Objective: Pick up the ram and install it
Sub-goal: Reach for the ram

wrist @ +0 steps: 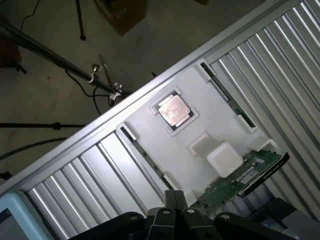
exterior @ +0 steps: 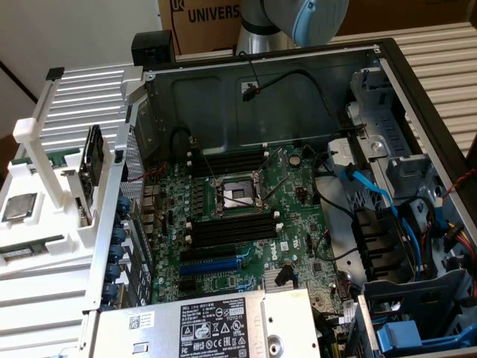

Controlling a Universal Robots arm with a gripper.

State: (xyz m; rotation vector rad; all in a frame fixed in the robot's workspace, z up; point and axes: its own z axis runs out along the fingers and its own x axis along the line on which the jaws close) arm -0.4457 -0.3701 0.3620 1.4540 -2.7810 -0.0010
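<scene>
Dark-green flat ram stick (exterior: 33, 250) lies in a smooth white plastic tray (exterior: 46, 224).

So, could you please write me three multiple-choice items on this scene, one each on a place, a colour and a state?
1. Where does the ram lie?
A plugged into the board
B in the white holder
C on the power supply

2. One long slot stands out from the black ones. What colour is it?
A red
B white
C blue

3. How is the claw?
A shut and empty
B shut on a stick
C wide open

Answers:
1 B, the green stick rests flat in the holder.
2 C, it is plainly blue.
3 A, its fingers meet with nothing between them.
</scene>
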